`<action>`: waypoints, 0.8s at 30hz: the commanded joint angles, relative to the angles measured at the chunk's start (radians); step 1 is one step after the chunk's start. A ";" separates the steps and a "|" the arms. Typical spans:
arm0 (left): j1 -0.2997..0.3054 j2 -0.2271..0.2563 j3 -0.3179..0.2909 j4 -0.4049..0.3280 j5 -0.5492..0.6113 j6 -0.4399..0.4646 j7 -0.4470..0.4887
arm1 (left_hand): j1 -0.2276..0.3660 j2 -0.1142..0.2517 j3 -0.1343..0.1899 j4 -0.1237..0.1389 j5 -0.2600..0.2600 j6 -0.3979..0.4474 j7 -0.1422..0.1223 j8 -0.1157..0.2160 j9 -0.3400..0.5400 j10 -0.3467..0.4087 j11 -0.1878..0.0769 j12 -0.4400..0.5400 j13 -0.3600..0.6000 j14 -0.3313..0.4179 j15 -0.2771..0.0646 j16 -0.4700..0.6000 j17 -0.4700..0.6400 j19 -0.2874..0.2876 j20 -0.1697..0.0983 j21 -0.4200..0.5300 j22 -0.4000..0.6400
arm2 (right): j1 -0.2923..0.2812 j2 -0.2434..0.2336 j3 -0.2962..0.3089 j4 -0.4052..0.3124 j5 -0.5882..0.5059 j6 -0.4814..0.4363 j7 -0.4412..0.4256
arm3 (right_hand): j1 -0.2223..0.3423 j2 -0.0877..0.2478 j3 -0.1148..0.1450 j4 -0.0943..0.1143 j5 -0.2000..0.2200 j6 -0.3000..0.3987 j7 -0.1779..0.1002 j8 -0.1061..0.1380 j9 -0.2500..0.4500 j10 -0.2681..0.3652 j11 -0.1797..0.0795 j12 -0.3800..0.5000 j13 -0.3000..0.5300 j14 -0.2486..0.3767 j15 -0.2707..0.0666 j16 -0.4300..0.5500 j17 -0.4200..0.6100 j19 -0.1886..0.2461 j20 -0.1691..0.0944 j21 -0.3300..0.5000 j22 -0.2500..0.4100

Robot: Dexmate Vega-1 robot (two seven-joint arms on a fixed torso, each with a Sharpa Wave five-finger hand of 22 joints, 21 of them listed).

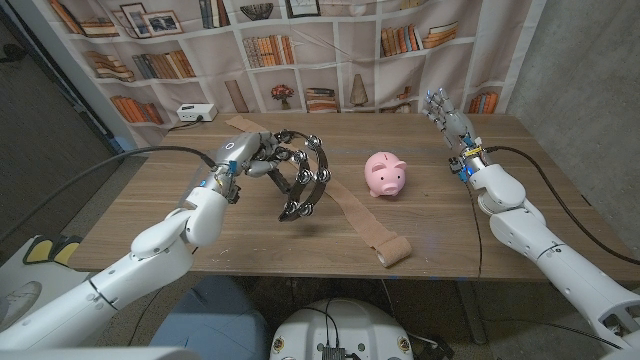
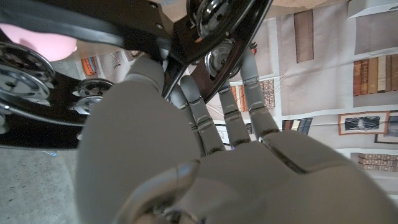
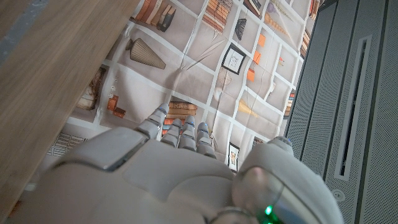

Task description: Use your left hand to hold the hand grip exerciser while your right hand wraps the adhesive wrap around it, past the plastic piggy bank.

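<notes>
My wooden table [image 1: 250, 235] carries a pink piggy bank [image 1: 385, 174] between my hands — tan adhesive wrap [image 1: 365, 224] unrolled beside it.

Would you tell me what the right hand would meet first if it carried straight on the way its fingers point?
Probably nothing on the table: the right hand points past the far edge toward the bookshelf backdrop, though depth is unclear.

A wooden table [image 1: 250, 235] stands before a bookshelf-print backdrop [image 1: 300, 50]. A small white box [image 1: 196, 113] with a cable sits at the table's far edge, toward the left. Grey panelling [image 3: 354, 112] stands right of the backdrop.
</notes>
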 commanded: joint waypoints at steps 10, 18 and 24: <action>0.120 -0.038 -0.106 -0.013 -0.073 -0.013 0.153 | 0.077 0.065 0.019 0.011 0.138 0.007 0.009 -0.002 0.003 0.009 0.012 -0.001 -0.002 0.309 -0.262 0.269 0.317 0.108 -0.119 0.029 -0.026 | -0.065 -0.052 0.001 -0.100 -0.127 -0.012 -0.079 | 0.040 0.002 0.018 -0.026 0.002 -0.007 -0.016 0.000 0.002 -0.010 -0.020 -0.004 0.004 -0.014 -0.010 -0.006 -0.001 0.008 0.016 0.004 0.004; 0.142 -0.053 -0.136 0.001 -0.098 -0.032 0.177 | 0.082 0.067 0.012 0.010 0.139 0.008 0.017 -0.005 0.002 0.003 0.021 -0.003 0.000 0.312 -0.252 0.266 0.315 0.099 -0.110 0.041 -0.037 | -0.087 -0.054 -0.005 -0.142 -0.213 -0.006 -0.134 | 0.082 0.001 0.033 -0.052 0.001 -0.001 -0.025 0.006 0.003 0.009 -0.032 0.004 0.005 -0.001 -0.024 -0.001 -0.001 0.026 0.007 0.009 0.004; 0.143 -0.061 -0.148 0.018 -0.108 -0.047 0.189 | 0.089 0.069 0.004 0.009 0.140 0.005 0.023 -0.009 0.004 0.006 0.028 -0.005 -0.003 0.308 -0.245 0.264 0.317 0.090 -0.102 0.054 -0.048 | -0.110 -0.071 -0.007 -0.184 -0.253 -0.011 -0.145 | 0.103 0.000 0.041 -0.066 0.001 0.010 -0.028 0.010 0.003 0.023 -0.042 0.008 0.006 0.006 -0.031 0.002 -0.001 0.032 0.002 0.010 0.005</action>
